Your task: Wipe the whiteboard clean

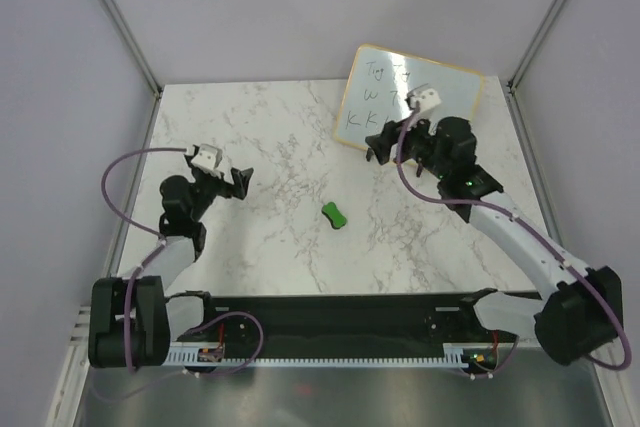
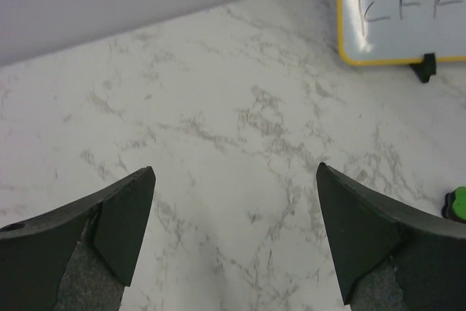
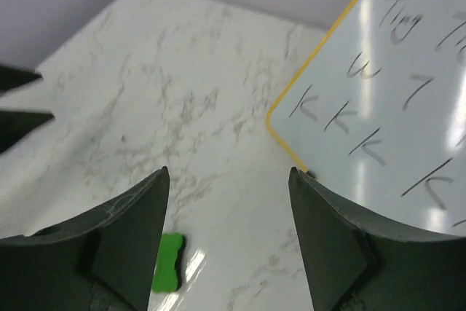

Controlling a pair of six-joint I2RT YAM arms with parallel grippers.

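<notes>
Arms bent forward; left end effector [image 1: 240,180], right end effector [image 1: 386,151] both spread above tabletop [image 1: 280,247].

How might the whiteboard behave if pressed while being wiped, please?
The whiteboard stands propped on a small black clip foot, so it probably tips or slides easily. Its glossy face likely resists gripping; the thin frame suggests it is light.

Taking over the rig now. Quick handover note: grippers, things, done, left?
Left gripper: open, empty, above the table.
Right gripper: jaws apart, empty, near the whiteboard.
Whiteboard: propped at far right, marker writing across it.
Green eraser: lying on the table between the arms, not held.
Done: no wiping visible.
Left: grab the eraser, wipe the board clean.
</notes>
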